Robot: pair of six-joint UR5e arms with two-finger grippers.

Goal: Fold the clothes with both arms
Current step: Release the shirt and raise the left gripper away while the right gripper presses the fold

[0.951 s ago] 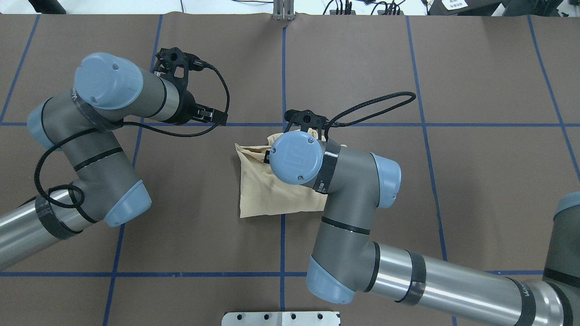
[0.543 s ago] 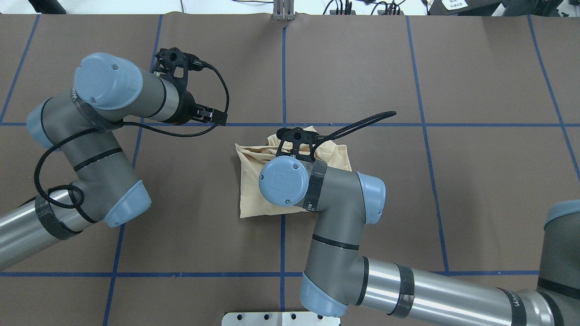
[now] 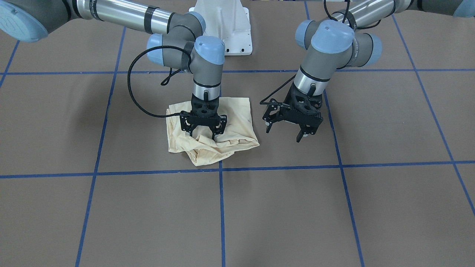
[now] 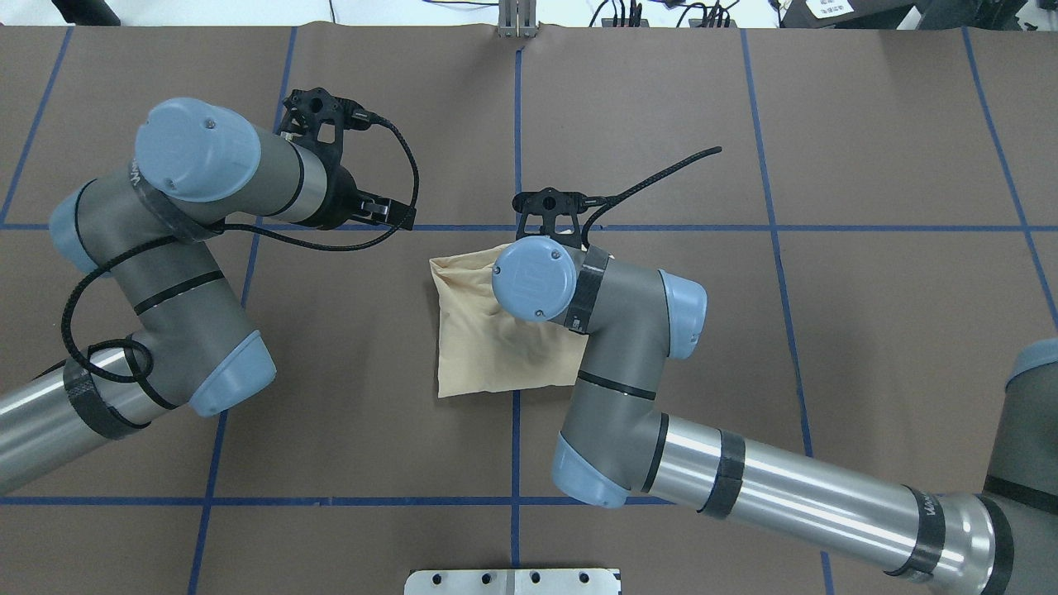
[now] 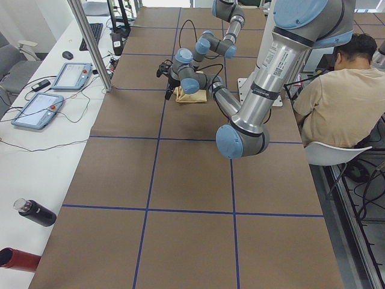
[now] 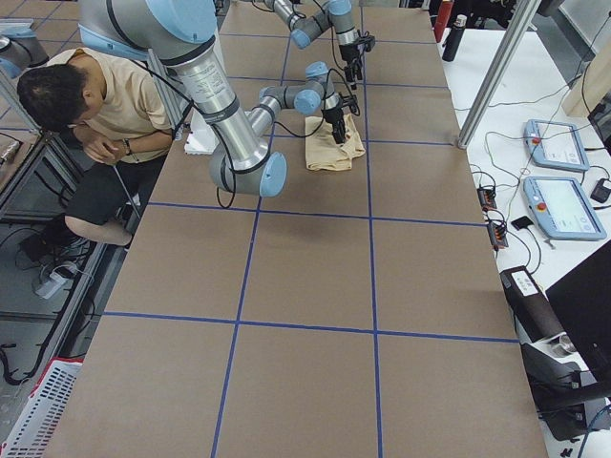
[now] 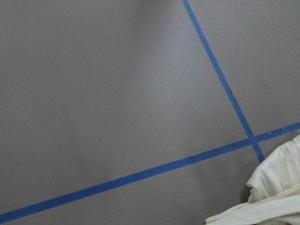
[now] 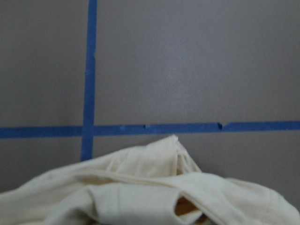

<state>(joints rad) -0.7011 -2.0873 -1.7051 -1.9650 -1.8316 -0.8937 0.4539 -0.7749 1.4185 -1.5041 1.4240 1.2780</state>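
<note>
The pale cream-yellow shirt (image 3: 237,118) lies as a folded bundle near the table's middle (image 4: 479,347), its far edge rumpled. My right gripper (image 3: 203,136) points straight down over that rumpled edge, its fingers spread and their tips at the cloth. In the overhead view my right wrist hides that gripper. The right wrist view shows creased fabric (image 8: 140,187) just below a blue tape cross. My left gripper (image 3: 284,134) hangs open above bare table beside the shirt (image 4: 397,211), holding nothing. A corner of the shirt (image 7: 276,192) shows in the left wrist view.
Blue tape lines (image 4: 517,124) divide the brown table. The white pedestal base (image 3: 226,29) stands at the robot's side. A person (image 5: 337,102) sits beside the base. Touch panels (image 6: 563,205) and bottles (image 5: 36,212) lie on side benches.
My right wrist drew back toward the robot over the shirt, then moved out again to the shirt's far edge. The left arm has not moved.
</note>
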